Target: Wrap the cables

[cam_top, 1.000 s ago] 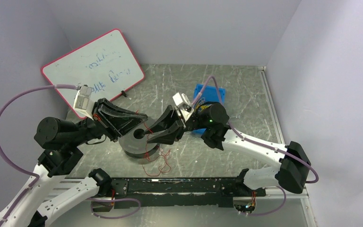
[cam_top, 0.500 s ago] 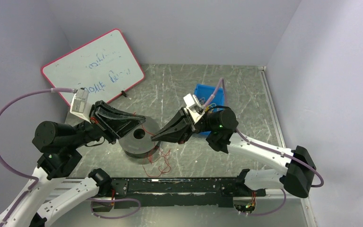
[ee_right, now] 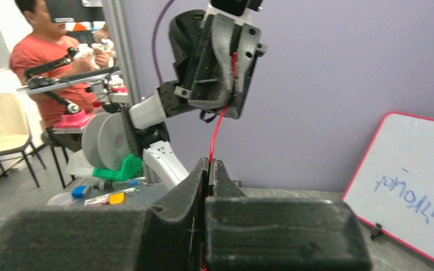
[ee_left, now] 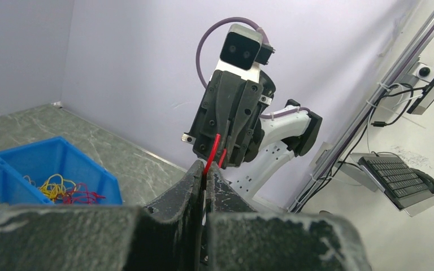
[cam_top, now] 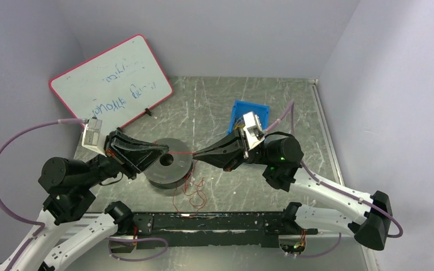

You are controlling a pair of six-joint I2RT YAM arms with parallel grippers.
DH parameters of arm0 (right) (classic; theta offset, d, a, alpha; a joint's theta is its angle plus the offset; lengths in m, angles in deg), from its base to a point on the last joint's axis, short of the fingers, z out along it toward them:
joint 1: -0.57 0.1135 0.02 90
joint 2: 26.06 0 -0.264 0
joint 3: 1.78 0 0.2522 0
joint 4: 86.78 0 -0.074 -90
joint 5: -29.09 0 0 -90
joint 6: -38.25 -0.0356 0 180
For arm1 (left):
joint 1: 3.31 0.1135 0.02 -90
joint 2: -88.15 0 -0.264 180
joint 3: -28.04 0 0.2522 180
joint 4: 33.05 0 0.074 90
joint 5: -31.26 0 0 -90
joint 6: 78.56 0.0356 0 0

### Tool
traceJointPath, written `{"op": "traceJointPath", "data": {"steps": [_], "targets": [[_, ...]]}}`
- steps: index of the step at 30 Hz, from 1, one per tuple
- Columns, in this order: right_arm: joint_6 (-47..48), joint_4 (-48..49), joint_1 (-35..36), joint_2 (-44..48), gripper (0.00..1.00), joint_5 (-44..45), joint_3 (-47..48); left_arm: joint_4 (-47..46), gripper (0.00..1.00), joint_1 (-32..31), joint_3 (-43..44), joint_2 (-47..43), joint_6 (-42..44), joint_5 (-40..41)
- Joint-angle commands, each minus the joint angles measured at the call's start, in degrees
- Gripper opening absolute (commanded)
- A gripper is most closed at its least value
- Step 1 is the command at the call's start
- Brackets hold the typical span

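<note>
Being held tight between the two grippers is a short piece of the red wire (cam_top: 181, 152). One end is being pinched by the left gripper (cam_top: 167, 148), which is squeezed together high above the grey spool (cam_top: 169, 166). The other end is being pinched by the right gripper (cam_top: 195, 156), which is squeezed together high above the counter. In both wrist views the fingers are seen pressed flat together, with the thin wire coming out from between them.

The rest of the wire is lying in loose, messy loops on the counter (cam_top: 203, 96), in front of the spool. Whether any wire is wound on the spool yet cannot be told.

The wire is judged to be very light, thin and soft. It is likely to be bent and kinked easily. It could be lost from the fingers, or even snapped, if it is being pulled too hard. It is best taken hold of on a straight part close to the spool, not in the loops, so knots are not being dragged along.

A blue bin (cam_top: 243, 107) is sitting behind the right gripper, well apart from the spool.
</note>
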Motion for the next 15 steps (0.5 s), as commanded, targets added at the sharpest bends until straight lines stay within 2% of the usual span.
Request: {"op": "traceJointPath", "data": {"steps": [1, 8, 11, 15], "targets": [[3.93, -5.50, 0.28, 2.80, 0.00, 7.41, -1.19, 0.98, 0.07, 0.11, -1.22, -1.26, 0.96, 2.32], [4.75, -6.46, 0.24, 3.72, 0.00, 8.21, -1.36, 1.02, 0.08, 0.14, -1.62, -1.47, 0.72, 2.75], [5.23, -8.28, 0.23, 3.30, 0.00, 8.60, -0.95, 1.68, 0.19, 0.13, -1.22, -1.38, 0.86, 3.77], [5.87, -10.56, 0.23, 3.91, 0.00, 12.70, -1.63, 6.23, 0.40, 0.15, 0.43, -1.39, 2.40, 8.02]]}}
